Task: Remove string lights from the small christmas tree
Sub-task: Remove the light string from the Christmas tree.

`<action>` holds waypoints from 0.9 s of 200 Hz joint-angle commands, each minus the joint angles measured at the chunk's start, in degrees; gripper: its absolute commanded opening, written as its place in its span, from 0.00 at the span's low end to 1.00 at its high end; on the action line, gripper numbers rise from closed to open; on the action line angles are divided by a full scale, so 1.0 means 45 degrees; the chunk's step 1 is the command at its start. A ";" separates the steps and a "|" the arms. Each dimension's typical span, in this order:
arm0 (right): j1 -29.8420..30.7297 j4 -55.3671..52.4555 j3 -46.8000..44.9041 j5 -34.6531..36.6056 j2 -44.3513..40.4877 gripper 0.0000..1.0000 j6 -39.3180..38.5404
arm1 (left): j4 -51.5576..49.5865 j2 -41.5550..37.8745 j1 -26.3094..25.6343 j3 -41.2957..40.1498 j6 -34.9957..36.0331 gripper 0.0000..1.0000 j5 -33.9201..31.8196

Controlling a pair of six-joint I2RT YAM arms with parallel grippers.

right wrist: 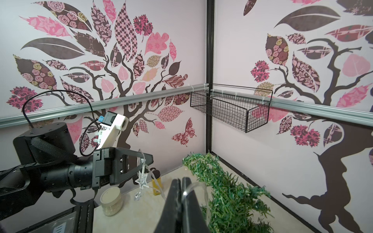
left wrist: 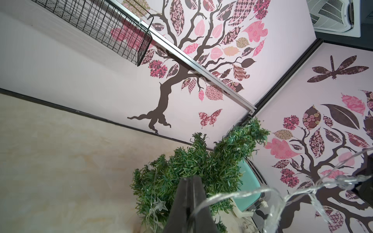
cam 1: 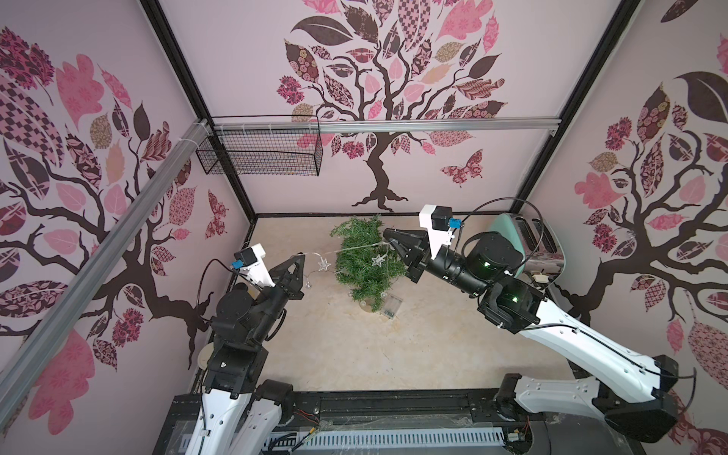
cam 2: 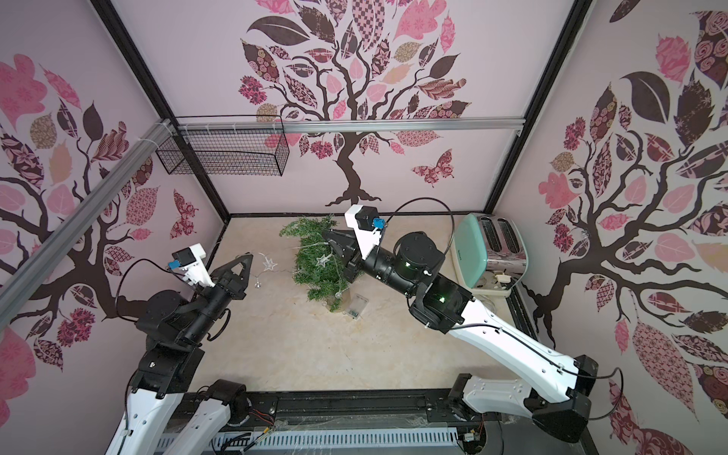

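My left jaws and right jaws are each pinched shut on the string lights (cam 1: 324, 263), stretched across the small christmas tree (cam 1: 364, 272) at frame centre. The wire looks caught in the branches, so pulling harder could topple the leaning tree.

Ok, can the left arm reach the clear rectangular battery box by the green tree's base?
Probably not yet: left gripper is shut on the silvery string lights, and the green tree stands between it and the battery box.

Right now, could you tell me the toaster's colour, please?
The toaster is mint green with chrome, clearest in a top view.
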 commanded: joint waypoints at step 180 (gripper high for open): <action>0.0116 -0.0114 -0.1632 -0.0390 -0.1971 0.00 0.2092 | -0.4464 -0.0968 -0.0075 0.5057 0.1104 0.00 -0.1276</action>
